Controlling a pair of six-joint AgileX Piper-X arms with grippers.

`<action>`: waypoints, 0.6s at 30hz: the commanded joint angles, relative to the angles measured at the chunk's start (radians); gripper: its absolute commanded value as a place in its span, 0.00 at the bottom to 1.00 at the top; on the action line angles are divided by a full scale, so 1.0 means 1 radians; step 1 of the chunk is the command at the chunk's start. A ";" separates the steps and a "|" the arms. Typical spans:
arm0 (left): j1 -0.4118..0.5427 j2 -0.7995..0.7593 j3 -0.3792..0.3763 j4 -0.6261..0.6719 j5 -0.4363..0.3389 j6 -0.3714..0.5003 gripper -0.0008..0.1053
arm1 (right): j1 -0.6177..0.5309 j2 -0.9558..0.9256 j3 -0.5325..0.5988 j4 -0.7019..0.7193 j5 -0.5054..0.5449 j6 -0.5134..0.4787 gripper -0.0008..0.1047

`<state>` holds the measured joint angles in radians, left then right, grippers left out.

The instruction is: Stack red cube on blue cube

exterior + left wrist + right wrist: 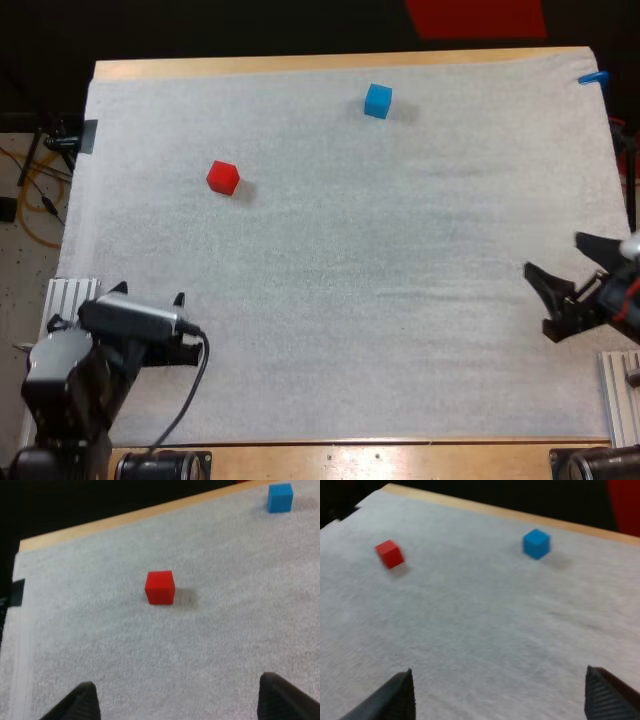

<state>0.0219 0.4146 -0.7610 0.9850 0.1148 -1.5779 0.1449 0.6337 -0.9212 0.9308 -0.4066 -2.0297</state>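
A: Near first. Left gripper [150,294] at the near left corner of the white mat [400,300], fingers wide apart, empty. Right gripper [553,254] at the mat's right edge, also spread wide, empty.
B: Cubes?
A: Red cube [223,177] sits left of centre, well apart from both grippers. Blue cube [377,100] is farther back, near the mat's far edge, well apart from the red.
B: Step?
A: Reaching for red, I'd judge; nothing is picked yet. The left arm looks nearer. Come down over the cube, set the fingers on two flat faces rather than corners, and grip it level.
B: View differences?
A: The high view gives the cube-to-cube gap in plan. The left wrist view shows red ahead, roughly centred between its fingers and slightly turned.
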 commanded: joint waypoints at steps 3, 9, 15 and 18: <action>-0.001 0.058 -0.011 -0.026 -0.058 -0.018 0.52 | 0.058 0.057 -0.033 -0.040 -0.022 -0.017 0.65; -0.001 0.163 -0.011 -0.128 -0.079 -0.018 0.17 | 0.164 0.154 -0.045 -0.138 -0.023 -0.017 0.65; -0.001 0.319 -0.056 -0.211 -0.079 0.007 0.01 | 0.220 0.215 -0.045 -0.207 -0.017 -0.016 0.65; 0.001 0.425 -0.106 -0.233 -0.082 0.023 0.01 | 0.222 0.236 -0.045 -0.227 -0.017 -0.016 0.65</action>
<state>0.0219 0.8275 -0.8570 0.7723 0.0611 -1.5531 0.3654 0.8689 -0.9554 0.7194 -0.4164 -2.0306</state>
